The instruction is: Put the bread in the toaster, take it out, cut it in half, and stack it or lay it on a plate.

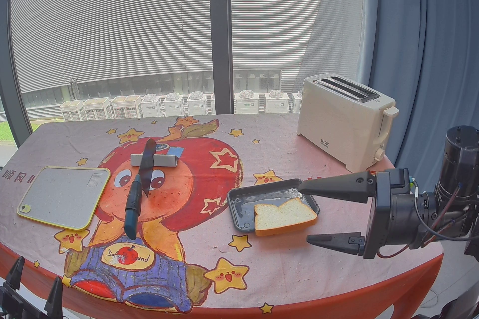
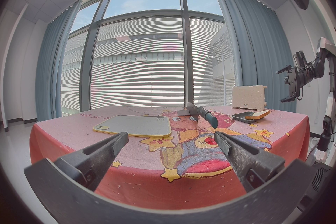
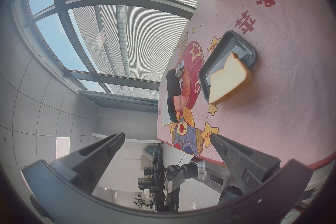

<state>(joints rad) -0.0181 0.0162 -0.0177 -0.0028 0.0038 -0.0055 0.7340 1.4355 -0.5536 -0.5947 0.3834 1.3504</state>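
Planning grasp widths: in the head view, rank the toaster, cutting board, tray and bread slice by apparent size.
1. toaster
2. cutting board and tray, too alike to rank
3. bread slice, smallest

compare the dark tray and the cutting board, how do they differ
The tray is dark grey with a raised rim; the cutting board is pale grey, flat, edged in yellow-green. The tray holds the bread, which overhangs its rim; the cutting board carries nothing. The tray lies near the toaster, the cutting board far to the robot's left. Both are rounded rectangles lying flat.
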